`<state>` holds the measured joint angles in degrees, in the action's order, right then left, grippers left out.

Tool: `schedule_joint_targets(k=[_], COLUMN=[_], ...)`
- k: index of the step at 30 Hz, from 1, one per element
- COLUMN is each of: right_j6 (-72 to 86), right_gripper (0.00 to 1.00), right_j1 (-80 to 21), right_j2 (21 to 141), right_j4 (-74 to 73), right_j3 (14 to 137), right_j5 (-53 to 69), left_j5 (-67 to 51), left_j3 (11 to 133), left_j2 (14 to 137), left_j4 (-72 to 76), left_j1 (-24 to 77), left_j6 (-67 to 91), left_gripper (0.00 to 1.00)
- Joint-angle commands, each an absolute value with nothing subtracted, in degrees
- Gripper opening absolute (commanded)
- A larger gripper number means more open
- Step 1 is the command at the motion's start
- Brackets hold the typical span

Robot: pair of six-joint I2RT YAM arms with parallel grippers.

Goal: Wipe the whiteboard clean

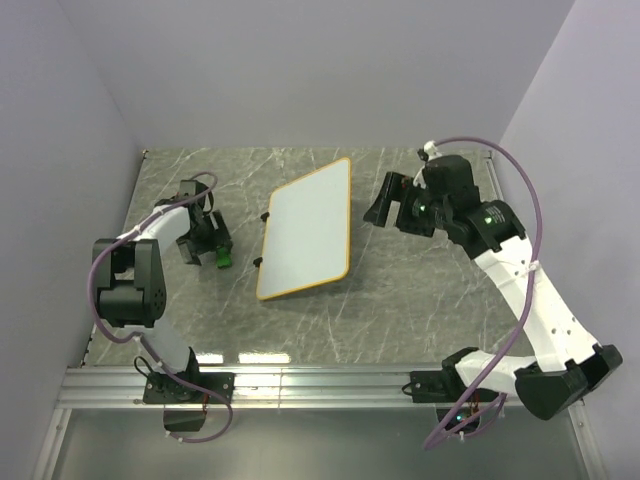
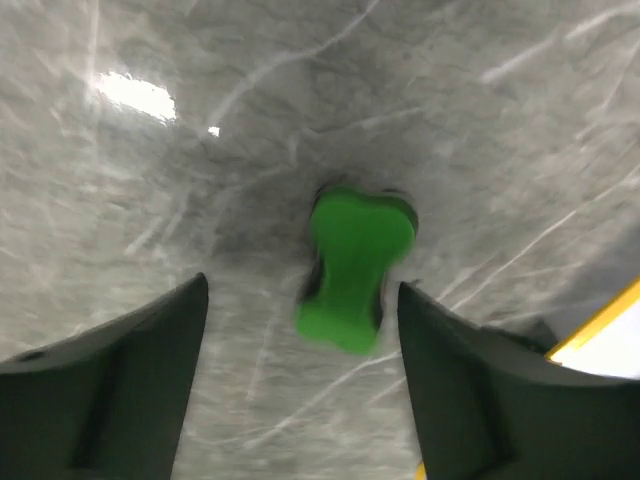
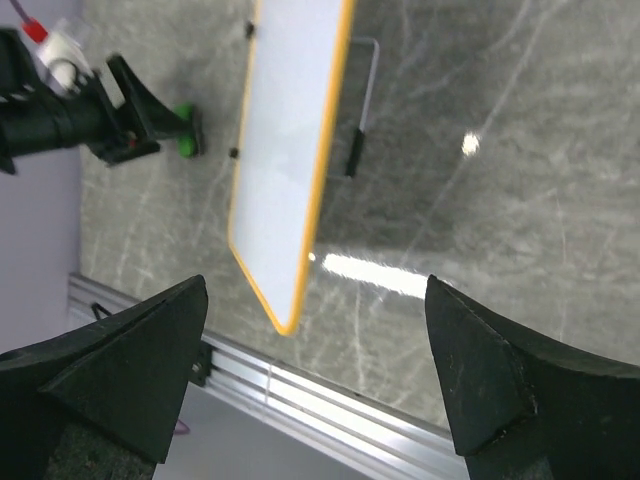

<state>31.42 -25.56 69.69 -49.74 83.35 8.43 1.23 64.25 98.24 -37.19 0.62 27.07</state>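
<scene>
Left pincer (image 2: 302, 288) apart over a blurred small green eraser (image 2: 355, 265); right pincer (image 3: 315, 283) apart, its view cropping the orange-framed white whiteboard (image 3: 290, 150).

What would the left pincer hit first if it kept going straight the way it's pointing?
Probably the green eraser, lying on the table dead ahead of the left pincer, between its open fingers; distance unclear.

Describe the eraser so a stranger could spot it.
Find the orange-framed whiteboard lying on the grey table. To its left, below the left gripper, lies the eraser. It is small, bright green and pinched at the waist; nothing else on the table is green.
</scene>
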Motion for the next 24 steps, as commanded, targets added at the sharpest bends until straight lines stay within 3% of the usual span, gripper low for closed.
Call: schedule_joint_targets(k=[1,2,12,24], right_j6=[29.8,29.6,31.0,31.3], right_gripper=[0.96,0.96,0.96,0.99], right_j1=[-25.2,-25.3,-25.2,-25.3], right_j2=[66.5,65.7,55.9,38.2], right_j4=[-50.5,-50.6,-49.9,-42.4], right_j3=[78.7,78.0,69.7,65.3], right_j5=[7.8,7.6,3.3,8.0], left_j5=[4.3,4.6,6.5,7.9], left_j3=[64.4,65.0,71.8,75.8], left_j2=[95.0,94.5,85.4,70.7], left_j4=[-36.5,-37.2,-43.9,-44.6], left_j1=[3.1,3.5,5.8,13.4], left_j6=[28.4,28.6,32.6,38.4], left_gripper=[0.95,0.99,1.0,0.99])
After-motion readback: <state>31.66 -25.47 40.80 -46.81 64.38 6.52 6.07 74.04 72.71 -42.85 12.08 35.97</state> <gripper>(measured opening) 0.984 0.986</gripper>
